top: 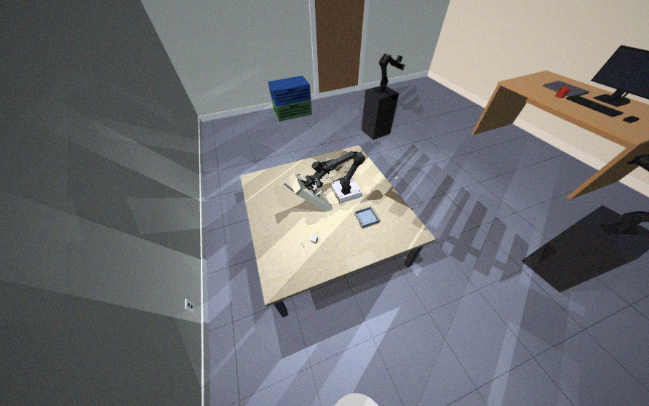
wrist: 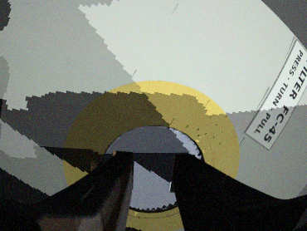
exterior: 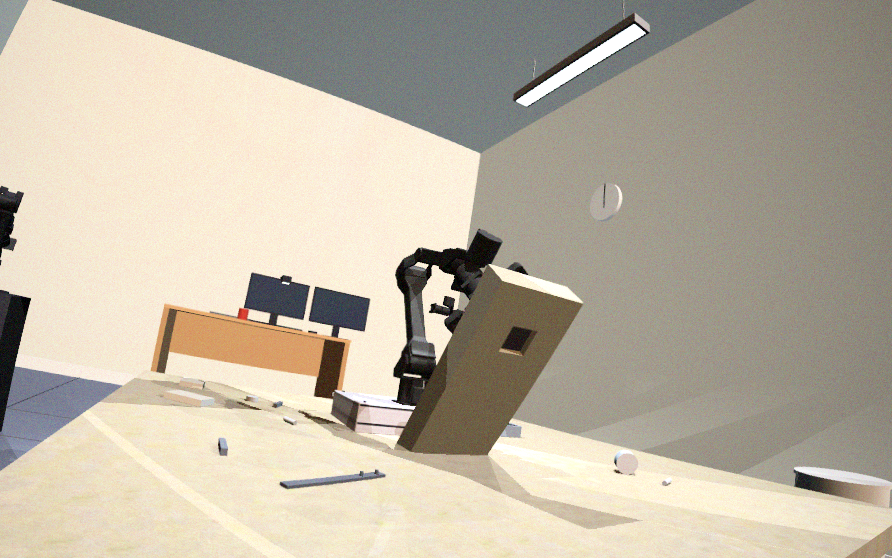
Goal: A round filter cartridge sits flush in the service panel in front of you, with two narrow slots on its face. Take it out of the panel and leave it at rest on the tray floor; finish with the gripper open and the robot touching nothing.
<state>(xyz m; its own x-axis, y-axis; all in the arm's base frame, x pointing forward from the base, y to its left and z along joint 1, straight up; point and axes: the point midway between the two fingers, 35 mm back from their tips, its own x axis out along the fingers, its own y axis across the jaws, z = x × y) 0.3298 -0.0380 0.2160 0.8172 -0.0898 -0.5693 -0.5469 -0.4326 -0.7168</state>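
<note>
The service panel (top: 323, 203) (exterior: 486, 388) stands tilted on the table. In the wrist view its grey face (wrist: 182, 54) carries a yellow ring (wrist: 217, 141) and a label (wrist: 275, 101). The round pale filter cartridge (wrist: 151, 139) sits inside the ring. My gripper (wrist: 153, 158) is at the cartridge face, with its two dark fingers reaching into the cartridge outline. It is shut on the cartridge's middle part between the slots. The fingertips and slots are hidden in the dark. The blue tray (top: 367, 217) lies on the table to the right of the panel in the top view, with nothing seen in it.
The arm's white base box (top: 353, 195) (exterior: 378, 421) stands close beside the panel. A small pale block (top: 313, 239) lies on the table. A flat dark bar (exterior: 328, 481) and a short round piece (exterior: 625, 462) lie on the table near the panel.
</note>
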